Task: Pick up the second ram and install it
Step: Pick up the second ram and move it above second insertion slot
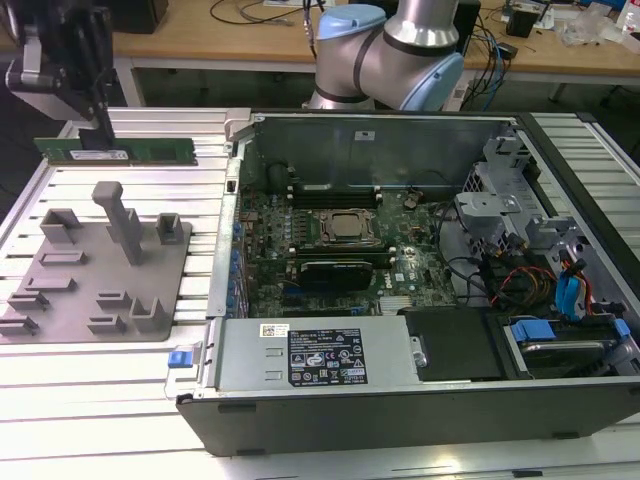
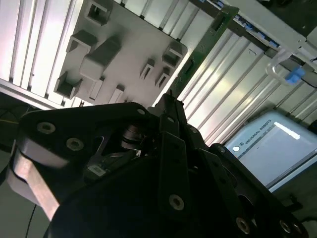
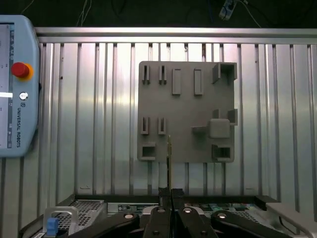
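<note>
Nearest in the exterior view lies the open computer case (image 1: 400, 420), with its labelled power supply (image 1: 315, 355) along the front edge. To the exterior view's left of it, a grey fixture plate (image 1: 95, 275) with raised blocks and 1 tall post rests on the slatted metal tabletop (image 1: 100, 400). Deeper inside the case sit a wide black card (image 1: 345, 268), then the processor socket (image 1: 345, 228), then the long black memory slots (image 1: 330, 190) on the socket's far side. Beyond the fixture plate, outside the case at the exterior view's far left, the second ram (image 1: 120, 150) hangs level over the tabletop, its length running across the view. The jaws are closed on it from above, pinching its upper edge toward its left end. In the first wrist view the stick (image 3: 169, 153) appears edge-on as a thin line rising from between the closed jaws, with a teach pendant (image 3: 15, 84) lying on the slats to one side. In the second wrist view the green board (image 2: 200, 48) stretches away from the jaws over the slats. Farthest back stands the arm (image 1: 390, 50).
</note>
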Controlling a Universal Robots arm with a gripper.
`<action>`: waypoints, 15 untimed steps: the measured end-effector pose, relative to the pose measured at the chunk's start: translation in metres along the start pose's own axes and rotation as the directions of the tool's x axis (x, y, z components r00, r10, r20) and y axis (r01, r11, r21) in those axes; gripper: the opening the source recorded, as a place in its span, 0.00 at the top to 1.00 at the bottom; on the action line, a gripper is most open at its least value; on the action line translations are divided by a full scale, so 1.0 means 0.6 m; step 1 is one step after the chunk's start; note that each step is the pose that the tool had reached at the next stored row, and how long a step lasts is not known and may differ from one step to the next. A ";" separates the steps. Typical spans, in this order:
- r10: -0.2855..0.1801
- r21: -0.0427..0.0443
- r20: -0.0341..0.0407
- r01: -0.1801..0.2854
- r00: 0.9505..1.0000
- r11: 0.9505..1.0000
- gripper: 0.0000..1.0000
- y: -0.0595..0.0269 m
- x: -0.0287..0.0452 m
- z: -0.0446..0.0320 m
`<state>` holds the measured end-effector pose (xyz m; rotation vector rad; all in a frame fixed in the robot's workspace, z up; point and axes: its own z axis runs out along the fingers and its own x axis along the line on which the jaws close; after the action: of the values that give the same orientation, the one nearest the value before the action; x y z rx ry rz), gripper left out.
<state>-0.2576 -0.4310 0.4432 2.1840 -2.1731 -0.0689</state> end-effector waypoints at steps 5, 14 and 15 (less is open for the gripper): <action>0.000 -0.001 0.000 0.000 1.000 1.000 0.91 -0.043 0.000 -0.003; 0.000 -0.006 0.000 0.000 1.000 1.000 0.91 -0.134 0.003 -0.010; 0.000 -0.007 0.000 0.000 1.000 1.000 0.91 -0.146 0.003 -0.011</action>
<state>-0.1696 -0.4324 0.4432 2.1801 -2.1695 -0.0767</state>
